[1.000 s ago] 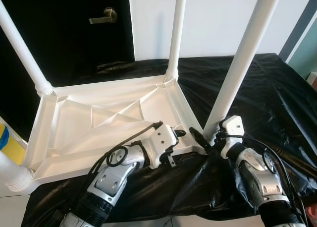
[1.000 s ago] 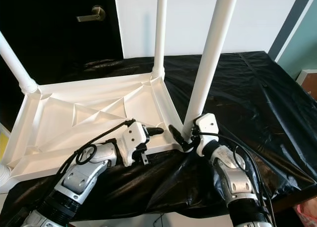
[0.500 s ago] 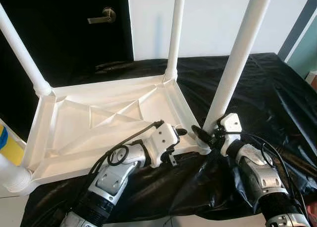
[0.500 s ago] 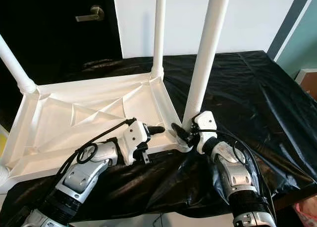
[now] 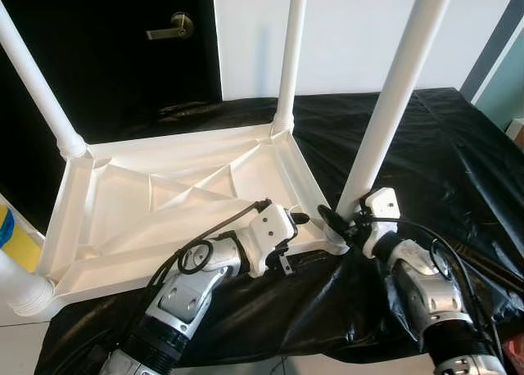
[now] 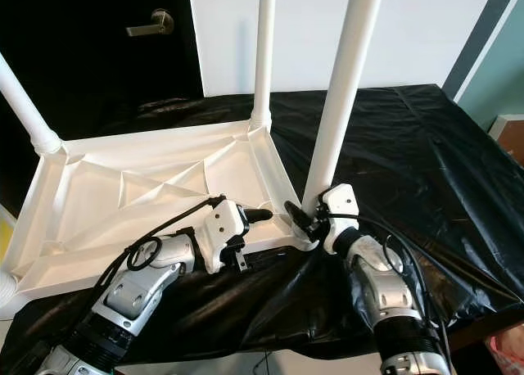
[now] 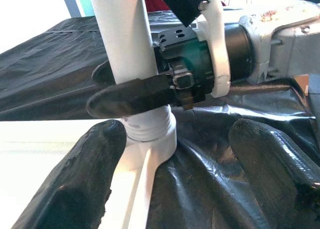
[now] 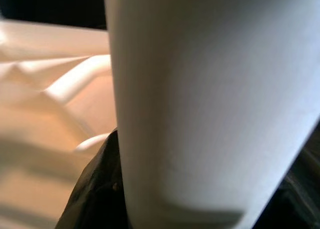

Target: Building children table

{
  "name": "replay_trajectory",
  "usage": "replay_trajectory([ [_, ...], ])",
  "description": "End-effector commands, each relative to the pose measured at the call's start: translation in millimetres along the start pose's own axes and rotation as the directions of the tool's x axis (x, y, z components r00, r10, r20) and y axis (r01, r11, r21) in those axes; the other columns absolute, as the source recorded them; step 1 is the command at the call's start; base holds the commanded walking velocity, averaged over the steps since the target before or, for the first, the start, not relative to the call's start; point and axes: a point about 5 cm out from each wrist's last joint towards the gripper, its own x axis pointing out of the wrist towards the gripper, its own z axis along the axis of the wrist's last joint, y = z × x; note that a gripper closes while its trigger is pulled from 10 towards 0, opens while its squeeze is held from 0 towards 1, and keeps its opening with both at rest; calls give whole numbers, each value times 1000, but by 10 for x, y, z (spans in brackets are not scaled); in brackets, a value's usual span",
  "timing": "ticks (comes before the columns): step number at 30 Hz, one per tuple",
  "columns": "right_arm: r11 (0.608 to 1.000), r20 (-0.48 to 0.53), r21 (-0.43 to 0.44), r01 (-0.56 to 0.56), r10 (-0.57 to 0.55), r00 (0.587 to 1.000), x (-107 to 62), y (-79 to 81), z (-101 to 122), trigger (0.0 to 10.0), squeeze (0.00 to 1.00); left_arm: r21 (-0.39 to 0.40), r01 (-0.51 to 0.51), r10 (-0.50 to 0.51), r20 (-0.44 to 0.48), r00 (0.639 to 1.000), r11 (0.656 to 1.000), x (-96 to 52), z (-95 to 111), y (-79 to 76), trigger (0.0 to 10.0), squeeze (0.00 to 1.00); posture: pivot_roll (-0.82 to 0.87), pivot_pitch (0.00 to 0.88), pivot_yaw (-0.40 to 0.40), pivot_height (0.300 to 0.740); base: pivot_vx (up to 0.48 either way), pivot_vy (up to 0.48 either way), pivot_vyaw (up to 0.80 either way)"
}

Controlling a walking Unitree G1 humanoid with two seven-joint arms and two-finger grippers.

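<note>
While upturned on the black plastic sheet (image 5: 458, 146), lies the white children table top (image 5: 164, 203) with its ribbed underside facing up, near edge toward the robot. Stands upright at each corner one white leg: far-left leg (image 5: 37, 84), far-right leg (image 5: 291, 56), near-right leg (image 5: 393, 97) and, cut off at the left edge, near-left leg (image 5: 20, 289).

Closes on the foot of the near-right leg the right pincer (image 5: 337, 225), black fingers (image 7: 132, 96) one on either side of the tube just above its ribbed socket (image 7: 150, 129), touching it, so pinching the leg. Rises close ahead in the right wrist view that same white tube, with the pale tabletop ribs beyond it.

Rests at the near edge of the table top, just left of that corner, the left pincer (image 5: 296, 219), pointing toward the right pincer; spread wide apart, its two fingers (image 7: 85, 184) with nothing between them, one by the white rim, the other over the black sheet. Runs a black cable (image 5: 213, 232) in a loop along the left silver forearm.

Beyond the sheet: a white wall (image 5: 352, 31), and a dark door with a brass lever handle (image 5: 172, 27) at far left.
</note>
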Motion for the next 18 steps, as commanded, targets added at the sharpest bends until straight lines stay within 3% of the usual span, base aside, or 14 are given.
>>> replay_trajectory([
  [1, 996, -65, 7, 88, -87, 994, -66, -76, -117, 10000, 0, 15, -5, 5, -14, 1000, 1000, 4, -18, 17, 10000, 0, -47, 0, -5, 740, 0, 0, 0],
  [5, 987, -74, 29, 158, -156, 985, -58, -50, -150, 10000, 0, 15, -5, 6, -12, 1000, 1000, 12, -14, 21, 10000, 0, -48, 0, -5, 740, 0, 0, 0],
  [8, 943, -95, 67, 327, -320, 943, -62, -20, -174, 10000, 0, 16, 2, -2, -11, 1000, 1000, 19, -11, 13, 10000, 0, -48, 0, -8, 740, 0, 0, 0],
  [11, 932, -100, 71, 356, -349, 932, -66, -13, -175, 10000, 0, 17, 3, -3, -12, 1000, 1000, 18, -13, 13, 10000, 0, -48, 0, -8, 740, 0, 0, 0],
  [12, 905, -101, 66, 419, -412, 906, -80, 10, -175, 10000, 0, 17, 1, -1, -12, 1000, 1000, 14, -15, 17, 10000, 0, -46, 0, -10, 740, 0, 0, 0],
  [13, 905, -101, 66, 419, -412, 906, -80, 10, -175, 10000, 0, 17, 1, -1, -12, 1000, 1000, 14, -15, 17, 10000, 0, -46, 0, -10, 740, 0, 0, 0],
  [14, 865, -111, 57, 499, -491, 864, -101, 26, -183, 10000, 0, 17, -1, 1, -12, 1000, 1000, 16, -14, 18, 10000, 0, -43, 0, -11, 740, 0, 0, 0],
  [15, 865, -111, 57, 499, -491, 864, -101, 26, -183, 10000, 0, 17, -1, 1, -12, 1000, 1000, 16, -14, 18, 10000, 0, -43, 0, -11, 740, 0, 0, 0],
  [17, 812, -125, 60, 580, -571, 812, -96, 117, -190, 10000, 0, 16, -4, 4, -9, 1000, 1000, 22, -8, 17, 10000, 0, -40, 0, -13, 740, 0, 0, 0],
  [18, 806, -130, 64, 589, -578, 805, -87, 144, -192, 10000, 0, 16, -4, 4, -8, 1000, 1000, 23, -7, 16, 10000, 0, -41, 0, -11, 740, 0, 0, 0],
])
